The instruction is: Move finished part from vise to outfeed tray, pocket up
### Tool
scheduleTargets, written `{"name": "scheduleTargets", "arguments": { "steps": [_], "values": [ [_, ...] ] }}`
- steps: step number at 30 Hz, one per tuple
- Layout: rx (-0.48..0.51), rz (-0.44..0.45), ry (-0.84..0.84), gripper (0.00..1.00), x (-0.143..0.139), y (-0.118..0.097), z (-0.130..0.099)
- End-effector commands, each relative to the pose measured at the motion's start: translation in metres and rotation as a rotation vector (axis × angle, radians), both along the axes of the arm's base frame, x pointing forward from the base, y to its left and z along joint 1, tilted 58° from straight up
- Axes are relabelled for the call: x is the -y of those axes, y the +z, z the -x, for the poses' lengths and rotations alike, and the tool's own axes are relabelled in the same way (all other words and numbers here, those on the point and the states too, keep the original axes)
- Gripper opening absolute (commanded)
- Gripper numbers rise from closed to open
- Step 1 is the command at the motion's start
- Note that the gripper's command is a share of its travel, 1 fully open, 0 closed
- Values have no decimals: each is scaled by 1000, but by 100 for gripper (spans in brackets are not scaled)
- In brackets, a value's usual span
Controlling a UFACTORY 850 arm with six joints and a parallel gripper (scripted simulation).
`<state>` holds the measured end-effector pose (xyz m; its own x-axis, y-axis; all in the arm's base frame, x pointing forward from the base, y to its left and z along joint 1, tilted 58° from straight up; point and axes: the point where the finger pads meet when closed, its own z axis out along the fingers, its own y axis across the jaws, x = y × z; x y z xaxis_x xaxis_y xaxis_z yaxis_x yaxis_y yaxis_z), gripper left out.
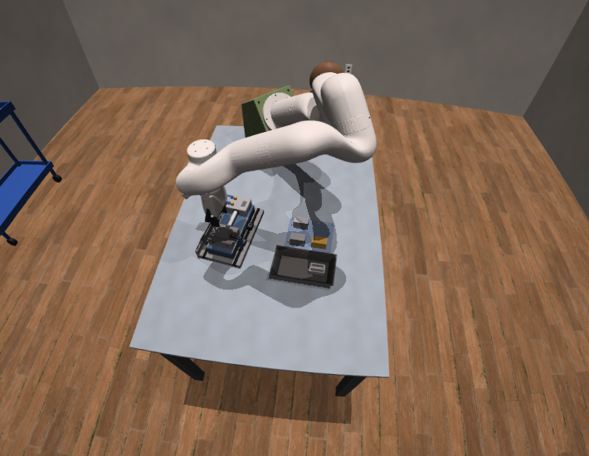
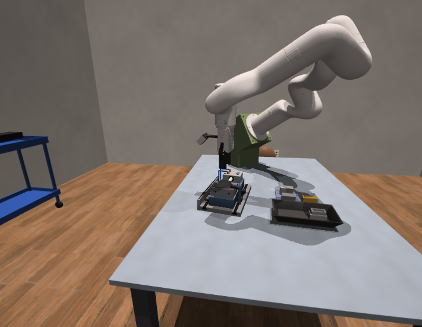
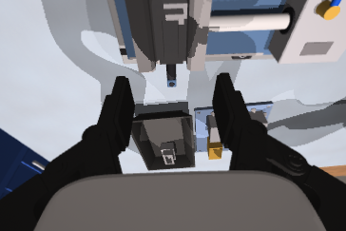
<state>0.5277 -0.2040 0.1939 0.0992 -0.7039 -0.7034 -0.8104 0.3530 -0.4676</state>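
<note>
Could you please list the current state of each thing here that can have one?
End effector: open, holding nothing, above the vise.
Vise: a grey part sits between its jaws.
Finished part: in the vise, not yet grasped.
Outfeed tray: one pocketed part already lies on its floor.

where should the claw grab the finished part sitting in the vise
Probably from straight above, on the two free short ends of the finished part, along its length. The vise jaws cover its other faces, its pocket faces up, and the open claw hangs above it.
</note>
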Motion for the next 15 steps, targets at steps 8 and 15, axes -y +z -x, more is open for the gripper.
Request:
{"name": "scheduleTargets", "arguments": {
  "steps": [8,15],
  "values": [
    [1,1,-1,69,-2,-2,-3],
    [1,1,-1,69,-7,-6,-8]
  ]
}}
